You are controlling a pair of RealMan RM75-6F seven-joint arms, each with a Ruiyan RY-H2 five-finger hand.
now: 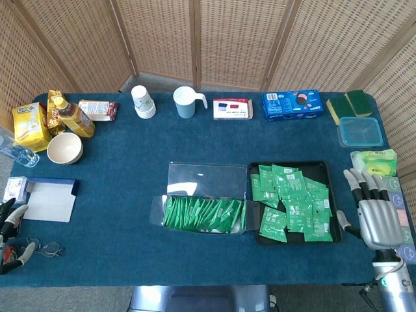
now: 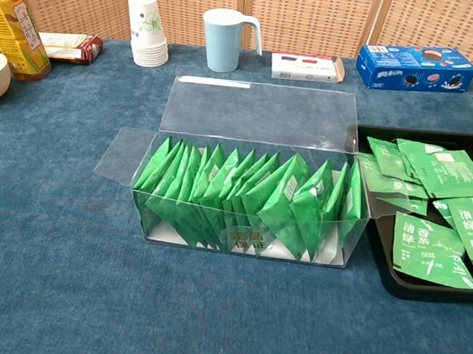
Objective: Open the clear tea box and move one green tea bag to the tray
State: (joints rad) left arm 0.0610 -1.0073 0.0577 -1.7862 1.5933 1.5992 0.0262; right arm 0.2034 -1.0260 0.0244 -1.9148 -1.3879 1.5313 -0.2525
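Blue cloth table, wicker screens | box (image 2: 246,203) lay open, flap back, bags upright inside | tray (image 1: 294,165) beside it held many bags (image 1: 290,202) | right hand (image 1: 375,218) empty, spread, beside tray | left hand (image 1: 9,227) at edge, grip unclear | task looked finished

left robot hand (image 1: 9,229): cut by head-view edge, grip unclear
tray (image 2: 428,288): right part cut off, chest view
bottle (image 2: 7,22): top cropped

Silver metal right hand (image 1: 377,218) at the lower right, back facing up, grey-tipped fingers (image 1: 366,182) extended, apart and holding nothing; dark left hand (image 1: 10,233) at the lower left edge, only partly visible, fingers apart.
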